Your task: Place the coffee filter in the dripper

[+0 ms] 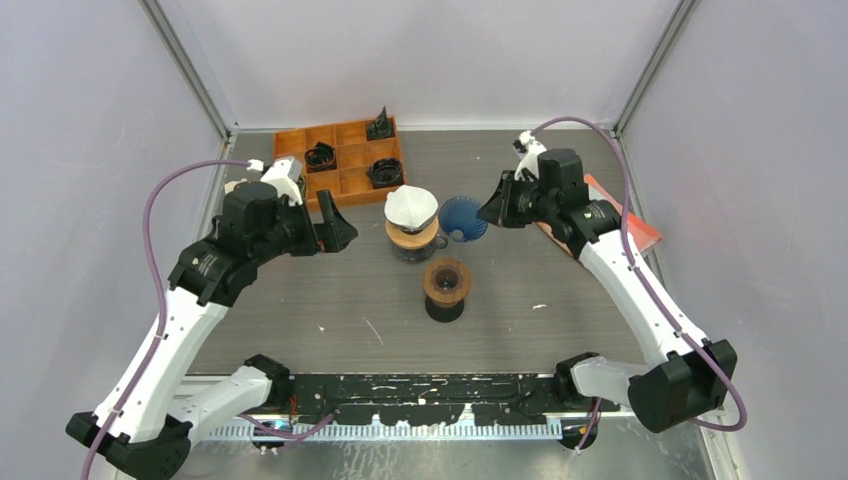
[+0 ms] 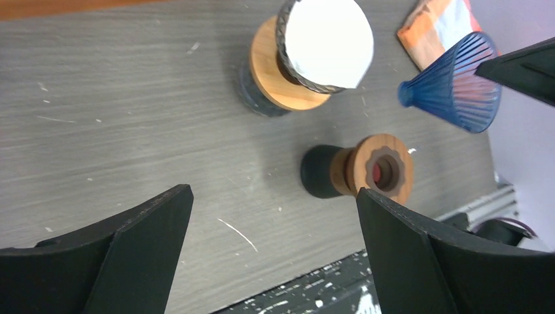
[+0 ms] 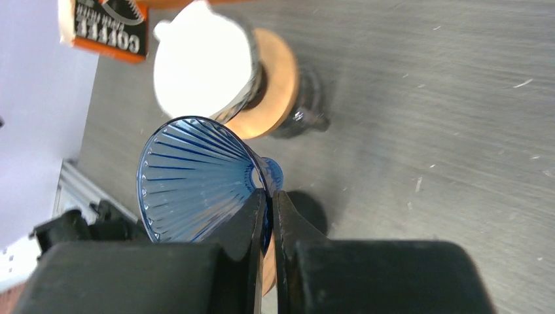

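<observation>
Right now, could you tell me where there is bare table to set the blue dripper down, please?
Free: the table right of the wood-topped cylinder, and left of it toward the near edge. Crowded: the filter-topped carafe, the blue dripper in the right gripper, and the compartment tray behind.

White links, black joints on left arm [image 1: 165, 335] at 8 o'clock and right arm [image 1: 640, 290] at 4; purple cables [image 1: 148, 218]; black wedge fingers [image 2: 124, 261].
</observation>
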Controlling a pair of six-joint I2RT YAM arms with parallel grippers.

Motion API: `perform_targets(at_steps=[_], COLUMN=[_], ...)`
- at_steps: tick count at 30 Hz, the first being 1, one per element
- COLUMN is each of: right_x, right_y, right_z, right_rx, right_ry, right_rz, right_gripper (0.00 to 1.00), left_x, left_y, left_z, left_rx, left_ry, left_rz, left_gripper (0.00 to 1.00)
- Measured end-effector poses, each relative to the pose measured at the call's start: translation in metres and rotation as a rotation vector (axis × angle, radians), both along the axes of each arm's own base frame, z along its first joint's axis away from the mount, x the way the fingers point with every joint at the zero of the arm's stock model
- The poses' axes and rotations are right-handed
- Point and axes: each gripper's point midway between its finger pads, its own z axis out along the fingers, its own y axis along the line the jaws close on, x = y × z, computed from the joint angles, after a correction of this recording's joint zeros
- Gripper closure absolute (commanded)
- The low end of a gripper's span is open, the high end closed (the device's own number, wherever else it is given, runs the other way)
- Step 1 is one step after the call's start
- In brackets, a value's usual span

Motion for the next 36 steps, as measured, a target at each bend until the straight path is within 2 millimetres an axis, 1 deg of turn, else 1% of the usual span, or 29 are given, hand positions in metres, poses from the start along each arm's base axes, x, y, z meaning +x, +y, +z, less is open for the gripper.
perform_targets(at_steps=[3,6,10,15,17,19,22,26,30,36], right_x=[-0.020,-0.039,-0.058,-0.074,-0.078,-0.081,-0.082,-0.083,-0.084,-0.086], right_y=[0.017,0.029,0.038,0.047,0.049,0.050,0.051,0.048,0.045,0.044], right_z=[0.004,0.007,0.005,-0.002,-0.004,-0.005,-0.009,-0.019,-0.031,-0.041], right_rx=[0.001,-0.001,-0.019,-0.043,-0.051,-0.060,-0.073,-0.092,-0.111,-0.120], right_ry=[0.003,0.008,0.020,0.050,0.052,0.054,0.057,0.073,0.094,0.105], right_rz=[0.069,0.129,0.190,0.245,0.261,0.270,0.273,0.262,0.256,0.260], right_gripper=[0.95,0.95,0.95,0.94,0.94,0.94,0.95,0.94,0.94,0.94], left_x=[-0.004,-0.009,-0.015,-0.019,-0.020,-0.021,-0.024,-0.028,-0.031,-0.036], left_y=[-0.011,-0.021,-0.033,-0.047,-0.053,-0.058,-0.069,-0.087,-0.104,-0.125], left_z=[-0.003,-0.002,0.000,-0.009,-0.013,-0.017,-0.020,-0.023,-0.031,-0.043], left_rx=[-0.048,-0.103,-0.176,-0.244,-0.259,-0.268,-0.283,-0.291,-0.285,-0.268], left_ry=[0.046,0.084,0.125,0.196,0.224,0.246,0.269,0.295,0.328,0.369], left_rz=[-0.031,-0.056,-0.084,-0.113,-0.123,-0.131,-0.153,-0.197,-0.236,-0.284], left_gripper=[0.02,0.04,0.08,0.12,0.12,0.16,0.18,0.23,0.29,0.38])
